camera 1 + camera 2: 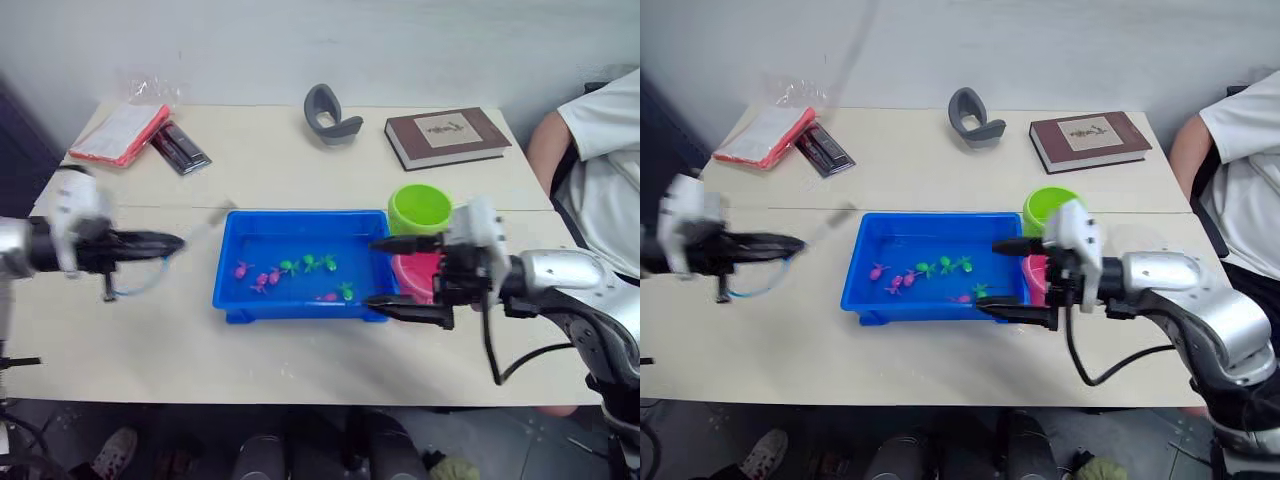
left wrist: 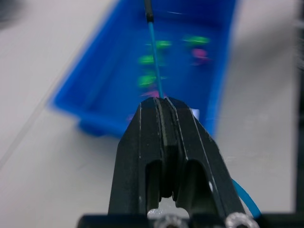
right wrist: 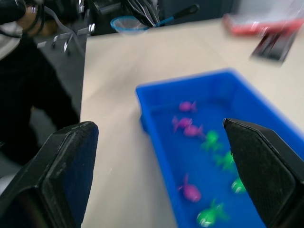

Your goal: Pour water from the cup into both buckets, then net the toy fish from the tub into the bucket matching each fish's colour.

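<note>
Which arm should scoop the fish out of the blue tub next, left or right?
Right, most likely, once the left hands it the net. The left pincer is shut on the thin handle of the blue-rimmed net, aimed toward the shallow blue plastic tub. The right pincer hangs open and empty at the tub's other end.

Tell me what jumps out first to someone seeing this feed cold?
The bright blue tub at mid-table, with tiny green and pink toy fish scattered in it, grabs the eye first. The right gripper hangs wide open at the tub's right end, in front of the lime green bucket and pink bucket. Left of the tub, the left gripper is clamped on the net handle.
</note>
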